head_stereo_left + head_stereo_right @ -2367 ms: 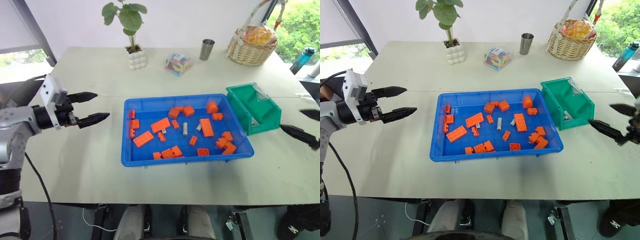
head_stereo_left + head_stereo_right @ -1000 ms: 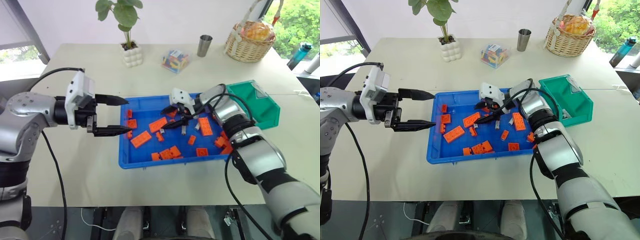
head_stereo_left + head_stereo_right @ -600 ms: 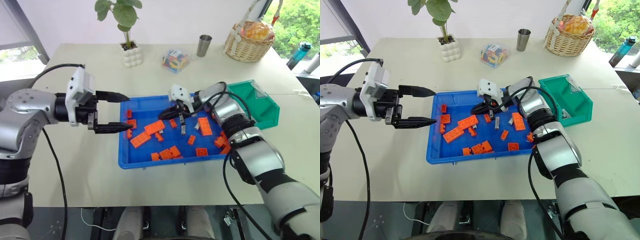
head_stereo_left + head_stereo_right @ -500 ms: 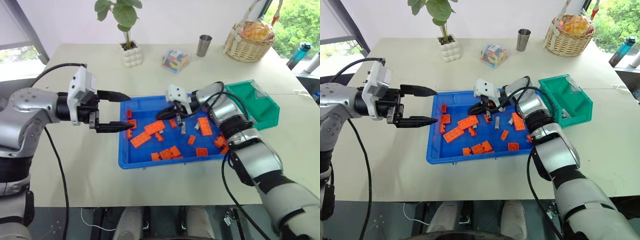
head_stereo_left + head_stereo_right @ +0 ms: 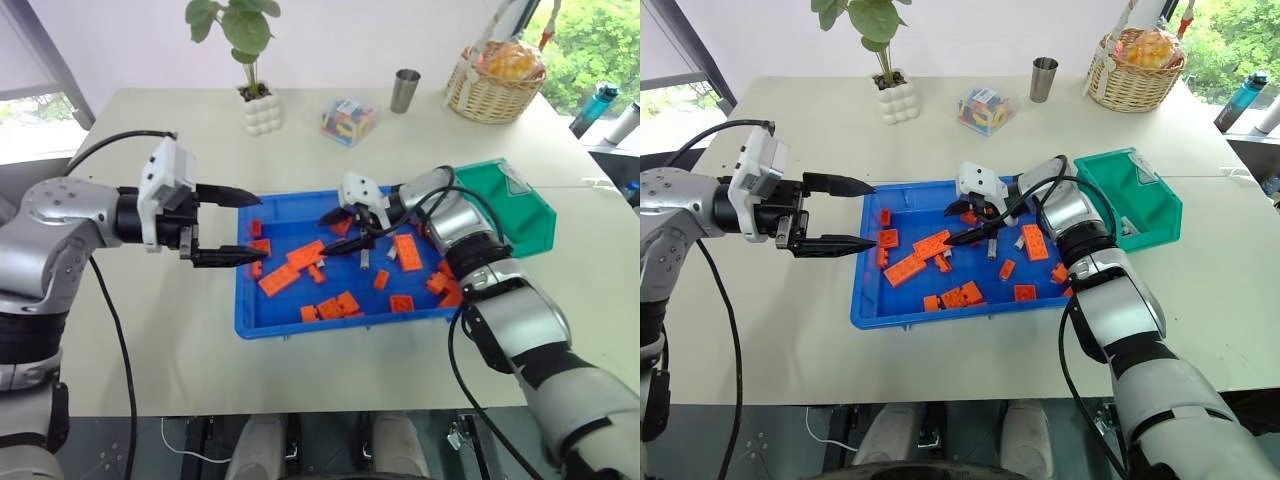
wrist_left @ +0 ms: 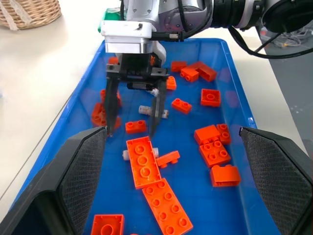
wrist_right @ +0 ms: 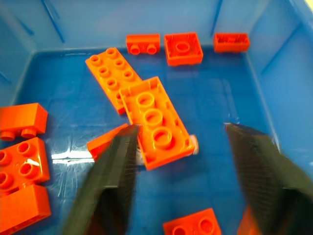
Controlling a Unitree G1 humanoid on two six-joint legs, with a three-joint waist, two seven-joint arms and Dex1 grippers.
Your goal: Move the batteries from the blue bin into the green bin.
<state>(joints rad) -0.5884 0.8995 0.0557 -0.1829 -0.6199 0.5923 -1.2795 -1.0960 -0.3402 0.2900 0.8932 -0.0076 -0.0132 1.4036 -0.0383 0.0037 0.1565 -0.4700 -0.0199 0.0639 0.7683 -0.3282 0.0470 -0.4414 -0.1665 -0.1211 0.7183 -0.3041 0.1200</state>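
Our right gripper (image 5: 335, 232) hung spread wide and empty inside the blue bin (image 5: 250, 320), over orange bricks (image 5: 279, 279); batteries (image 5: 366, 257) lay there. Our left gripper (image 5: 250, 225) waited open at the bin's rim.

Right gripper (image 6: 132, 125) spread over blue bin (image 6: 244, 117) — orange bricks (image 6: 143, 161) below.

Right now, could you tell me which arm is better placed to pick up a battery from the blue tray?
Right: the right gripper hangs open inside the shallow blue plastic tray near a small grey cylindrical battery; the left gripper hovers at its edge.
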